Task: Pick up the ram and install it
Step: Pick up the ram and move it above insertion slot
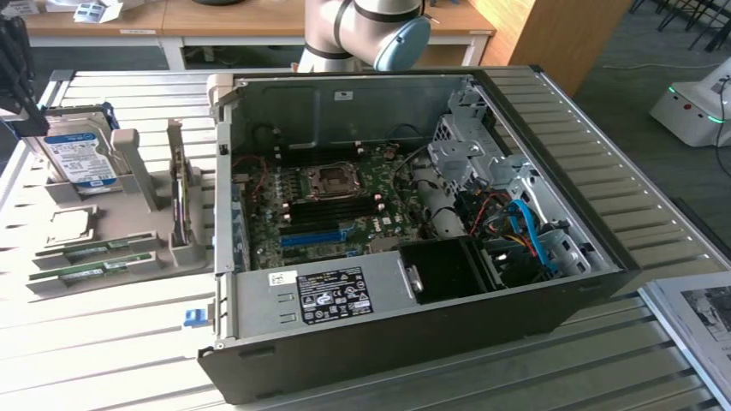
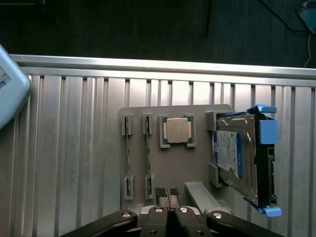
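A: Step in hand?

B: Pick-up, I judge, and not yet made. The hand (image 2: 167, 191) hangs over the tray (image 2: 170, 168), fingers pressed together, gripping nothing.

A: Where is the ram?

B: The ram (image 2: 128, 155) lies in its holders on that tray, on the surface (image 1: 115, 360) at the exterior view's left of the open computer case (image 1: 457, 325). A grip would call for parted fingers lined up across the thin stick.

A: Count?

B: Two ram sticks side by side, one processor chip (image 2: 177, 131), one hard drive (image 2: 232, 155), one tray, one case.
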Motion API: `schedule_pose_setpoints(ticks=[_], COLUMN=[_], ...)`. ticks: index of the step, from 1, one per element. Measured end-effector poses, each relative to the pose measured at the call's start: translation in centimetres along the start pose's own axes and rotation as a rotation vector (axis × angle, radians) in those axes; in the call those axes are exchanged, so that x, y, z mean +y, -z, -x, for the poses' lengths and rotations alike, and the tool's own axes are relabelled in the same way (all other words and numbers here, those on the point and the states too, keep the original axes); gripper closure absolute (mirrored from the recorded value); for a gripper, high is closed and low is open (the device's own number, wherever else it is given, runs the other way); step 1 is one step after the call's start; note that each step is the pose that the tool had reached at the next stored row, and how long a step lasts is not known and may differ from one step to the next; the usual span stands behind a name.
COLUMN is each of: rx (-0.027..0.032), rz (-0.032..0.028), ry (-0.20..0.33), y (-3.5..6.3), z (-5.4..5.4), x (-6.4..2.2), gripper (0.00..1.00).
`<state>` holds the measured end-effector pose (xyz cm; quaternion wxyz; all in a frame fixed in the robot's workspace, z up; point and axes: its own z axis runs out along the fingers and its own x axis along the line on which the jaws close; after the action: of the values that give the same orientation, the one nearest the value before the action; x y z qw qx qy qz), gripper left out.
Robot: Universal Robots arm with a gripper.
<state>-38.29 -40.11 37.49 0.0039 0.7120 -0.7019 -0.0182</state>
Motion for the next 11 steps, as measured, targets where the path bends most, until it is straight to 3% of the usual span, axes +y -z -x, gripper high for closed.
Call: schedule_pose_setpoints(ticks=[11], rx=[0.0000], rz=[0.0000], ry=[0.000], y=[-1.92], z=[0.0], x=[-0.06], gripper=[0.90])
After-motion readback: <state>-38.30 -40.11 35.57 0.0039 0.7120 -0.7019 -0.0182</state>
